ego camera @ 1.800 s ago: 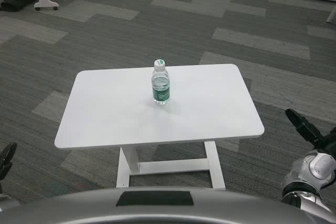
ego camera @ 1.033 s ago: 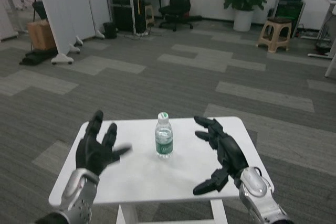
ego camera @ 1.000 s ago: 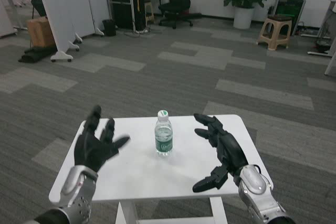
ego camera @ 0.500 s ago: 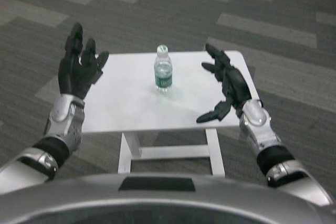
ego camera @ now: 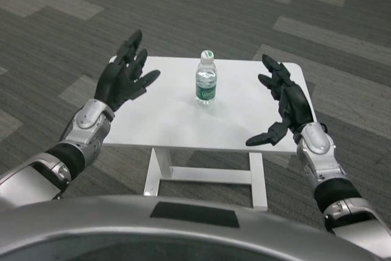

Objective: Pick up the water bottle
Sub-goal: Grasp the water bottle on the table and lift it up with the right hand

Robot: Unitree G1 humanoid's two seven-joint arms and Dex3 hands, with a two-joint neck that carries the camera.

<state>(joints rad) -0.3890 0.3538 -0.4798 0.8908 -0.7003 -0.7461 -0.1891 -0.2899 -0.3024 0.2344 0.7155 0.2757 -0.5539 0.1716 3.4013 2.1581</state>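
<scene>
The water bottle (ego camera: pixel 206 77) stood upright on the white worktop (ego camera: pixel 165 120), toward its far edge and about midway across, with its white cap on; the print on its green label was too small to read. The left hand (ego camera: pixel 124 79) was raised over the worktop's left end, fingers spread and holding nothing, well apart from the bottle. The right hand (ego camera: pixel 284 102) was raised over the right end, fingers likewise spread and empty. Its wrist covered the worktop's near right corner. Both forearms ran off the lower corners of the view.
</scene>
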